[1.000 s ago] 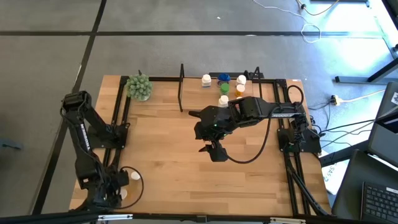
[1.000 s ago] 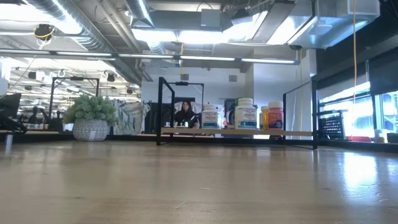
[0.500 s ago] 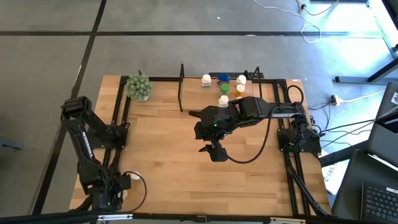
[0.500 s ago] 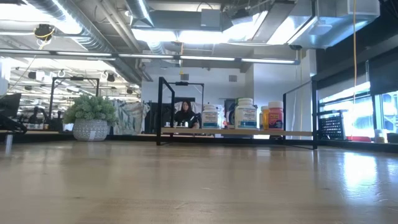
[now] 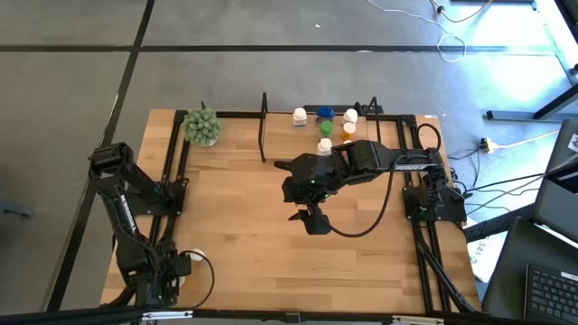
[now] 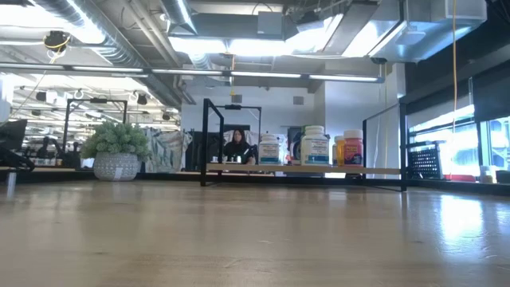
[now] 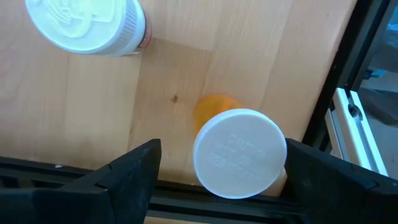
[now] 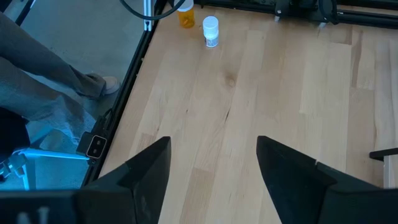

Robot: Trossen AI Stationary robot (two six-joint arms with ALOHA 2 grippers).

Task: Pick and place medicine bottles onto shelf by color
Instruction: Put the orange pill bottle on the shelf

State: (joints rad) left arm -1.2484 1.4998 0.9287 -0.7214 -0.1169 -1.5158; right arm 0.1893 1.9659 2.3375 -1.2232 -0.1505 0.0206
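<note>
At the table's near left corner my left gripper (image 5: 176, 269) points down, open. Its fingers stand on either side of an upright orange bottle (image 7: 239, 160) with a white cap; I cannot tell if the finger beside the cap touches it. A second white-capped bottle (image 7: 87, 25) stands just beyond. The shelf (image 5: 334, 135) at the far edge carries several bottles, among them white (image 5: 300, 116), blue (image 5: 325, 114), green (image 5: 325, 129) and orange (image 5: 349, 129). My right gripper (image 5: 312, 219) hangs open, high over the table's middle, with nothing between its fingers (image 8: 214, 168).
A green spiky plant ball (image 5: 202, 126) sits at the far left corner. Black frame rails (image 5: 172, 181) run along both table sides, one close beside the orange bottle (image 7: 339, 74). A person's legs (image 8: 43, 74) stand beyond the table's near edge. Bare wood (image 5: 235, 226) lies between the arms.
My left arm has sunk a little over the near left corner, bringing its gripper down around the orange bottle. My right arm has kept still.
</note>
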